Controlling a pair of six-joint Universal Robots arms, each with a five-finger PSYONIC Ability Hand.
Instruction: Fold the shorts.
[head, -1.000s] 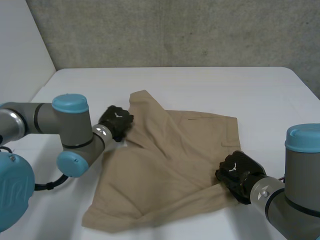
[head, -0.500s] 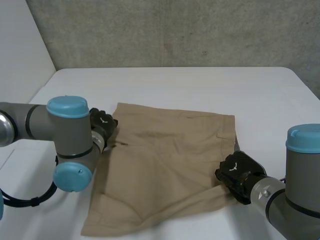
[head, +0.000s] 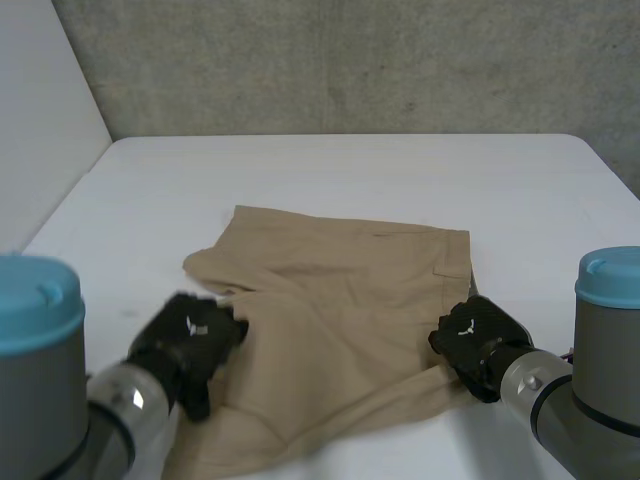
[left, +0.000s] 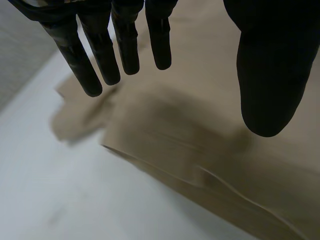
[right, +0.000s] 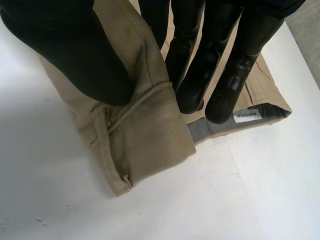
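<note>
The tan shorts (head: 340, 320) lie spread on the white table (head: 360, 175), folded over themselves with a loose flap at their left edge. My left hand (head: 188, 345) hovers over the shorts' near left part, fingers (left: 122, 47) straight and spread, holding nothing; the cloth (left: 200, 125) lies below them. My right hand (head: 472, 345) is at the shorts' near right corner. In the right wrist view its thumb (right: 65, 45) and fingers (right: 220, 75) pinch a hemmed fold of the tan cloth (right: 145, 135).
A grey wall (head: 340, 60) runs behind the table's far edge. Bare white table lies beyond the shorts and to their left (head: 130, 230). A small white label (right: 246, 116) shows at the shorts' edge by my right fingertips.
My left hand let go of the shorts' upper left corner, which dropped flat, and pulled back towards me to the near left part. My right hand kept its pinch in place.
</note>
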